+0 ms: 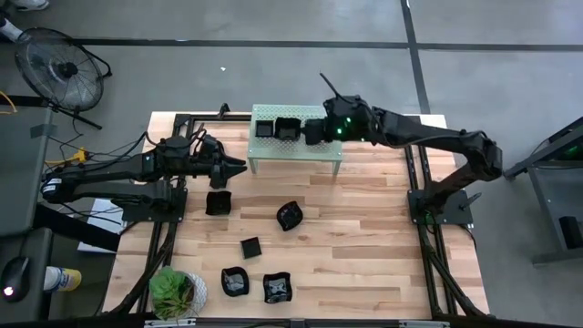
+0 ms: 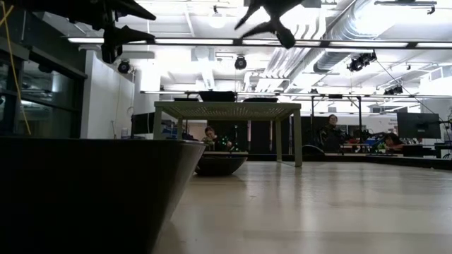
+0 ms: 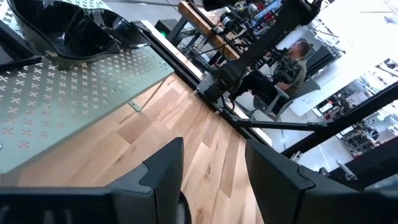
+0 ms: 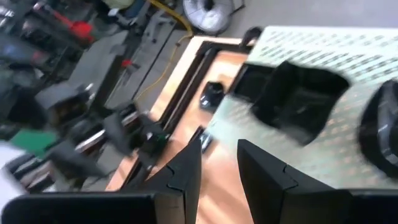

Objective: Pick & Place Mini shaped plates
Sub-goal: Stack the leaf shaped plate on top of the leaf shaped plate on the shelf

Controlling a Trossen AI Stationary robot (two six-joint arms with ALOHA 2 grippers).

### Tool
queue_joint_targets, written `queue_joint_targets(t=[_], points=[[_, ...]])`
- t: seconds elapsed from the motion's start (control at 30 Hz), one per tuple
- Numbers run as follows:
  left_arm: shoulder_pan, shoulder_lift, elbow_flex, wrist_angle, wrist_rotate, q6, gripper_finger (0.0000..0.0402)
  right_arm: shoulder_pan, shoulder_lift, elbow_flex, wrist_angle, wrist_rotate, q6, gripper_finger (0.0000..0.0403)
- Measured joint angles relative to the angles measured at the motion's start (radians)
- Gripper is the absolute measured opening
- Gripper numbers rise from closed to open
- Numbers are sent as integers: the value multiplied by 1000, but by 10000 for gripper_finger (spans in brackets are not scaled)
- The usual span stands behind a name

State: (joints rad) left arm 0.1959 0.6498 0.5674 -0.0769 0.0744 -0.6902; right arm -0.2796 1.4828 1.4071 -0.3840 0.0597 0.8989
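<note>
Wooden surface (image 1: 364,228) w/ pale green perforated shelf (image 1: 296,150) near its far edge. On the shelf: black mini plates in a row, one at the left end (image 1: 264,128), a square one next to it (image 1: 288,128), and a third (image 1: 313,132) just beside the right hand. Right hand (image 1: 324,130) is over the shelf's right part, arm reaching in from the right; in its wrist view the two fingers (image 4: 186,171) stand apart w/ a clear gap and nothing between them. Same view shows a square plate (image 4: 298,96) on the shelf ahead and another plate's edge (image 4: 382,130) at the side. Left hand (image 1: 239,166) sits just off the shelf's left end, above the surface; fingers (image 3: 165,171) spread, empty, wood showing thru the gap. Its wrist view catches a glossy plate (image 3: 68,31) on the shelf top. Five more plates lie on the surface in front of the shelf: one near the left hand (image 1: 218,202), a round-ish one mid-surface (image 1: 290,216), a small square (image 1: 250,246), and two near the front edge (image 1: 235,281) (image 1: 277,288). Small green plant (image 1: 170,290) at the front-left corner. Floor fan (image 1: 62,68) off the surface, far left. People seated in the room behind (image 2: 332,134).
</note>
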Motion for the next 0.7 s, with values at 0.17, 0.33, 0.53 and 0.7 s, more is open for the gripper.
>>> queue_joint_targets(t=[0.17,0.33,0.53,0.7], points=[[0,0,0,-1,13,-9,169,99,-25,0,-4,-1,-26,99],[0,0,0,-8,14,-15,169,215,-35,0,-32,31,-29,99],[0,0,0,-36,17,-15,169,347,-32,0,-62,94,-27,99],[0,0,0,-57,17,-15,169,449,-30,0,-98,121,-17,99]])
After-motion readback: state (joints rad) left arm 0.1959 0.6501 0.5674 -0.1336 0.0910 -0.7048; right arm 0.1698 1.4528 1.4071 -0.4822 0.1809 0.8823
